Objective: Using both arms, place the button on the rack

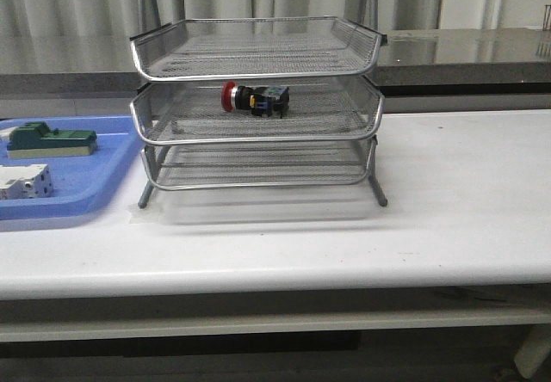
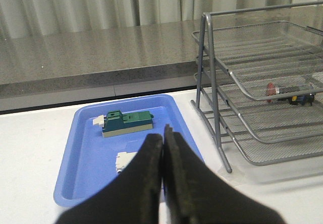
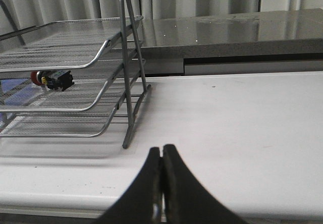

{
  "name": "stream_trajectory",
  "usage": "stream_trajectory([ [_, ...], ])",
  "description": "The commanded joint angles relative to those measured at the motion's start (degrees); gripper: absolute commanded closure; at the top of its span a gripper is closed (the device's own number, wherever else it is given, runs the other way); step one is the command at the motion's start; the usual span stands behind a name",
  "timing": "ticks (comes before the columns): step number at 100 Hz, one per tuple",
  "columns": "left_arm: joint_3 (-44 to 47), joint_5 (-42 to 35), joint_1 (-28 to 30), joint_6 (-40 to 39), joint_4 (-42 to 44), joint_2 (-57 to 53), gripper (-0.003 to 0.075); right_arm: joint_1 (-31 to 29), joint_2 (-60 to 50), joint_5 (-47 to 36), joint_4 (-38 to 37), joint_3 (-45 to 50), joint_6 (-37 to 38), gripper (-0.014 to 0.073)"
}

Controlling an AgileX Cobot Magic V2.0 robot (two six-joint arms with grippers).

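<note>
Since the button [image 1: 253, 99] already lies on the middle tier of the rack [image 1: 256, 107], you can judge the placing itself done; the step in hand looks like the wrap-up, with both arms clear of the rack. Your left gripper [image 2: 163, 148] has its fingers pressed together and holds nothing; it hangs over the near end of the blue tray [image 2: 86, 158] beside the rack. Your right gripper [image 3: 161, 166] is likewise closed on nothing, over bare table [image 3: 237, 133] on the rack's other side.

Look at the button: it lies on its side, long axis running across the rack, roughly along the front rim. Its red head points toward the blue tray's side; the black body with the yellow and blue bits trails toward the rack's middle.

Whether that tier still needs sliding in, you cannot tell. If not, the next move calls only for keeping both arms away from the rack's legs.
</note>
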Motion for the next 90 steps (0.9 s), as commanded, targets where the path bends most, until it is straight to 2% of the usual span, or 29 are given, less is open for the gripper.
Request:
stream_trajectory([
  [1,-1.5,-4.1,0.1,-0.4,-0.8,0.4,0.0716,-0.3,-1.0,-5.0,-0.8,-0.9,0.0,0.0651],
  [90,-1.5,-7.1,0.1,-0.6,1.5,0.4,0.0716,-0.3,-1.0,-5.0,-0.8,-0.9,0.0,0.0651],
])
